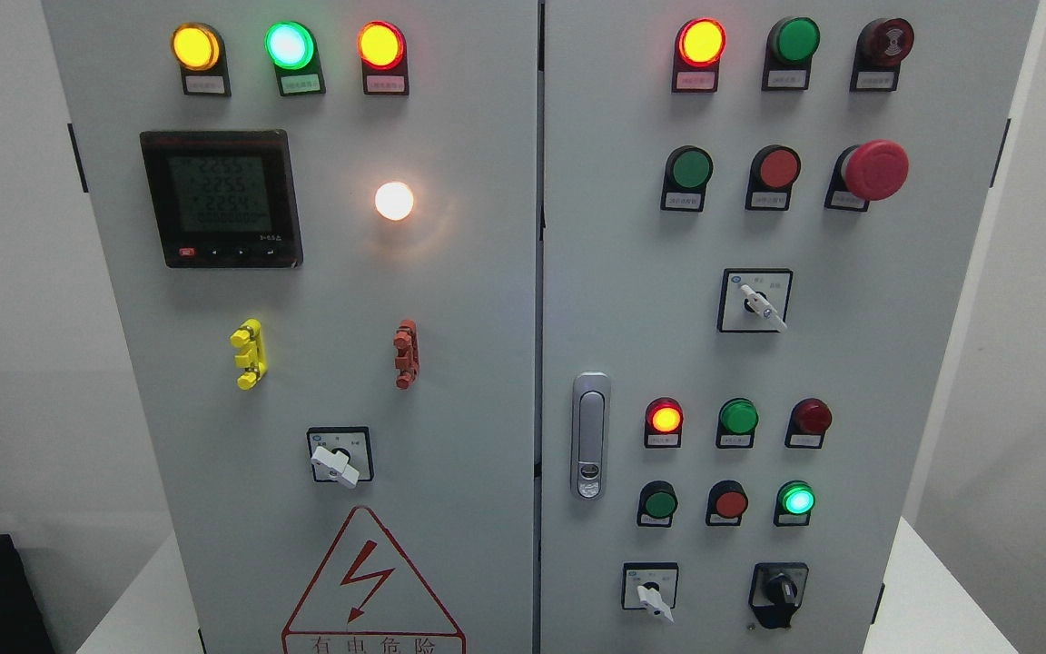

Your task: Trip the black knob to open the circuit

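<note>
A: Two grey doors make the cabinet [487,272], and no hand of the robot shows in the head view, so I cannot say if the left hand or the right hand is open or closed.

B: Then places relative to a hand cannot be given. Where is the black knob [779,590]?

A: It sits at the bottom of the right door, on a black plate, close to the lower edge of the picture. Just beside it, on its left, is a white selector switch [651,595] with its lever tilted.

B: And above the knob?

A: Directly above it a green lamp [796,500] is lit, with a red button [730,502] and a green button [659,503] in the same row. One row higher a red lamp [665,418] glows.

B: What about the left door?

A: It carries a digital meter [220,198] with a lit screen, a bright white lamp [394,201], and a triangle warning sign [369,590] at the bottom. A silver door latch [590,436] stands on the right door near the seam.
</note>
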### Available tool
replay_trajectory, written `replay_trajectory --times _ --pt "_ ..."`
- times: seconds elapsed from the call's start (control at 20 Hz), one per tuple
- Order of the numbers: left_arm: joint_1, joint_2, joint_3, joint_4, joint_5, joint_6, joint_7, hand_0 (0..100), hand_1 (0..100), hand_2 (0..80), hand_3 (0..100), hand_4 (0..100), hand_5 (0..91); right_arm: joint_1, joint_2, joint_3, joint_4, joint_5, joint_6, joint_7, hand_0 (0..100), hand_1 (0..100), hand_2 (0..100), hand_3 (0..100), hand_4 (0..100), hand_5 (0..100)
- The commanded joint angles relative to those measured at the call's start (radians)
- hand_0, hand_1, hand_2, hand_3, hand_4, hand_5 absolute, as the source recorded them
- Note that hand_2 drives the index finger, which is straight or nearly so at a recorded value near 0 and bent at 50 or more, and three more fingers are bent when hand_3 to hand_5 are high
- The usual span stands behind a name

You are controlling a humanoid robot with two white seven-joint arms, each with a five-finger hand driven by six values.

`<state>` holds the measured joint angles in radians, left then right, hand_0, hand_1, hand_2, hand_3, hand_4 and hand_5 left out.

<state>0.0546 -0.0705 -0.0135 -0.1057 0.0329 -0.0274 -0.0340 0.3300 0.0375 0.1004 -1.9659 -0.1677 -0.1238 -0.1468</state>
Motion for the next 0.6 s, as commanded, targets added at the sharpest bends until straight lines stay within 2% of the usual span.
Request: replay_trajectory --times 0.0,0.55 --pt "-0.002 -0.002 0.001 0.0 0.002 -0.002 0.0 12 39 0.0 0 0 0.0 -0.002 0.001 0.002 -0.027 -0.003 -0.014 0.007 0 9 0 24 16 8" --pt "-0.002 -0.002 0.001 0.0 0.002 -0.002 0.0 12 39 0.0 0 0 0.0 0.012 0.002 0.002 -0.027 -0.003 -0.016 0.01 0 5 0 18 9 0"
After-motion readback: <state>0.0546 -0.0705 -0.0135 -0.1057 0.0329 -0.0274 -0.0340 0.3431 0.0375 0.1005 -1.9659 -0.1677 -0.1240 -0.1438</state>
